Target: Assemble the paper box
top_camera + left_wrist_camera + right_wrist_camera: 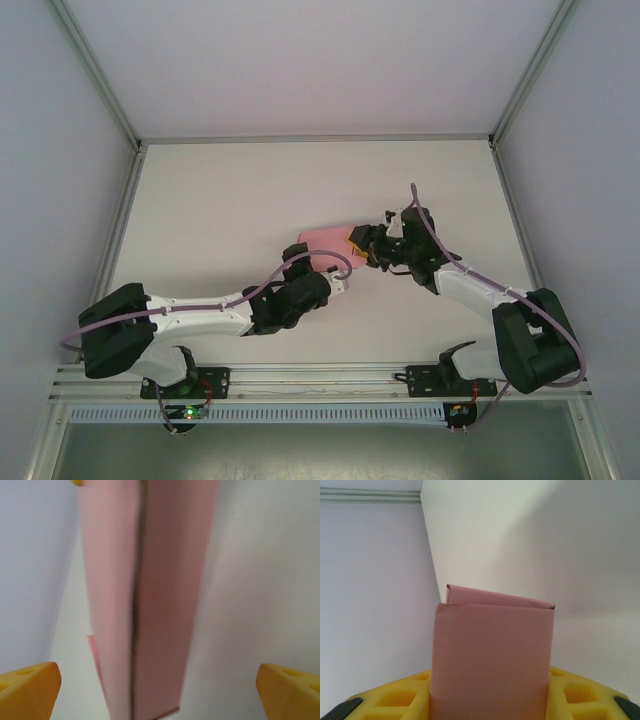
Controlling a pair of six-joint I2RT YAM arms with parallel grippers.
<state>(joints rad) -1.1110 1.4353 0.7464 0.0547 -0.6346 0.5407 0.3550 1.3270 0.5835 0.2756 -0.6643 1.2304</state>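
Pink thin-card paper box (322,240), opened out with a lengthwise seam, lies over the middle of the white table (220,200), one end pinched by the right gripper (490,695), the left gripper (160,685) spread wide around the other.

Overhead; both wrists near paper box (322,240)

pink paper box (492,655), gripped between yellow jaws
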